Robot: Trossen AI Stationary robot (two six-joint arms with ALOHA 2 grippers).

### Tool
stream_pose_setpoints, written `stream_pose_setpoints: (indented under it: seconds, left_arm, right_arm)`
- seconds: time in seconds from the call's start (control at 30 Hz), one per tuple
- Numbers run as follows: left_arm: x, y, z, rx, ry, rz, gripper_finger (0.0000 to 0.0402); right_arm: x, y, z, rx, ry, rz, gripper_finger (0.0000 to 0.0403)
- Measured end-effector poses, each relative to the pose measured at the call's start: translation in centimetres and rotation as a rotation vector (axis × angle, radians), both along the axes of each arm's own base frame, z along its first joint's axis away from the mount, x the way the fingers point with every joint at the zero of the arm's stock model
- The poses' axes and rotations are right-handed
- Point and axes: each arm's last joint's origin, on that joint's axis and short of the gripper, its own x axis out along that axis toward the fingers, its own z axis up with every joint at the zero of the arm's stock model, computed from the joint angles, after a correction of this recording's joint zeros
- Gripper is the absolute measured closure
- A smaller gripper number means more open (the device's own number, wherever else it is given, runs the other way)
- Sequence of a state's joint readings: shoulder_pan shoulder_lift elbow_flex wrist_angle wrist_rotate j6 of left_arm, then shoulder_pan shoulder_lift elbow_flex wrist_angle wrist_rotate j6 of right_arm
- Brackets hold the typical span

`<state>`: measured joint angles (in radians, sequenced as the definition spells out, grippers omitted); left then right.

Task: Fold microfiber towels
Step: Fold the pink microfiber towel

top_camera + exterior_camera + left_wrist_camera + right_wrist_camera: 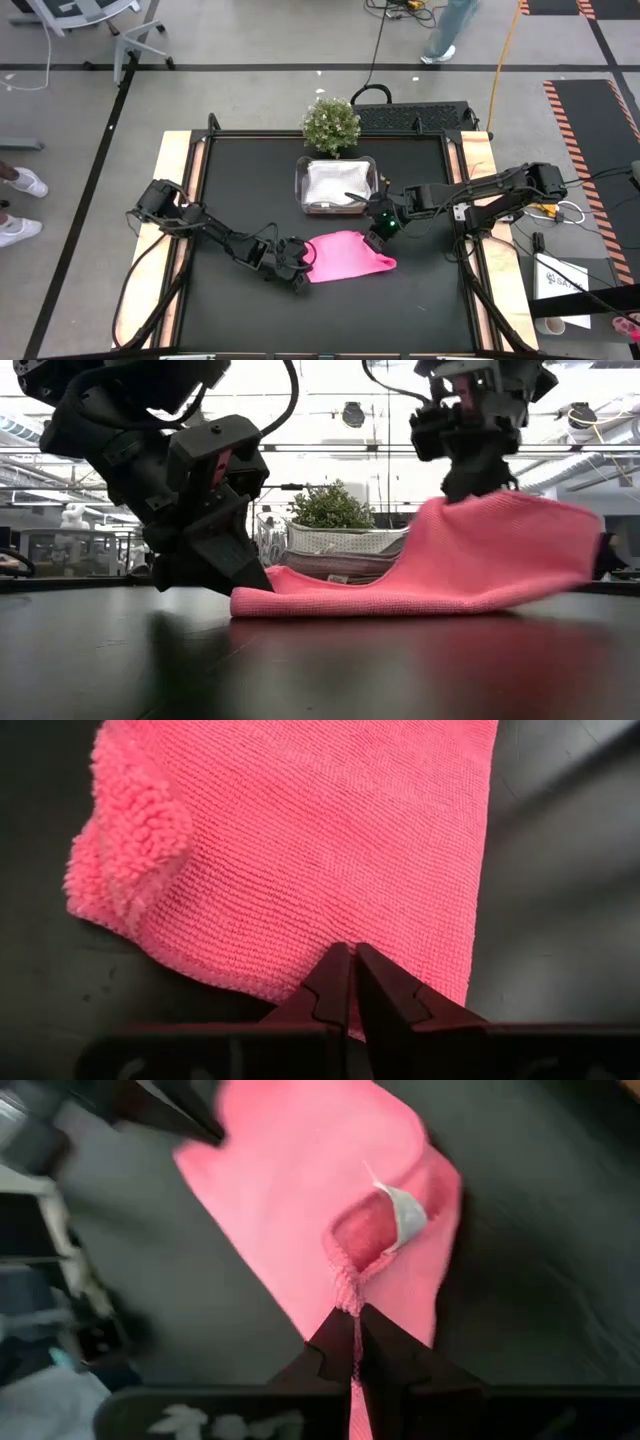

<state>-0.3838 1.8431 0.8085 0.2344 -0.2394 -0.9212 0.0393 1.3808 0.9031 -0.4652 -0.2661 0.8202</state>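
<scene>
Holding the pink towel (345, 256) at both ends, long axis running left to right across the black table (240, 180). My left gripper (300, 270) is clamped on the near-left edge, low at the tabletop; my right gripper (381, 228) is clamped on the far-right corner, lifted, so the cloth sags from it down to the table. The lifted corner is well apart from my left side, so the fold probably goes right over left. More cloth sits in the clear tub (336, 186) behind, by the plant (331, 123).
</scene>
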Motion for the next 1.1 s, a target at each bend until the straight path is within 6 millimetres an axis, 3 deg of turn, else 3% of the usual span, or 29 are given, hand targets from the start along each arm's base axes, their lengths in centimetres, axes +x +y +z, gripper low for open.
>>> stream_pose_setpoints:
  seconds: [0.27,0.87,1.1]
  left_arm:
    - [0.3,0.8,0.0,0.025,-0.006,0.0,0.0376]
    - [0.8,1.1,0.4,0.037,-0.046,-0.065,0.0376]
    - [0.6,1.1,0.2,0.021,-0.013,-0.109,0.0376]
  right_arm:
    - [2.0,0.1,1.0,0.055,-0.199,-0.062,0.0403]
    - [9.1,0.4,-4.8,0.197,-0.439,-0.142,0.0403]
    - [10.9,0.5,-3.9,0.125,-0.528,-0.064,0.0399]
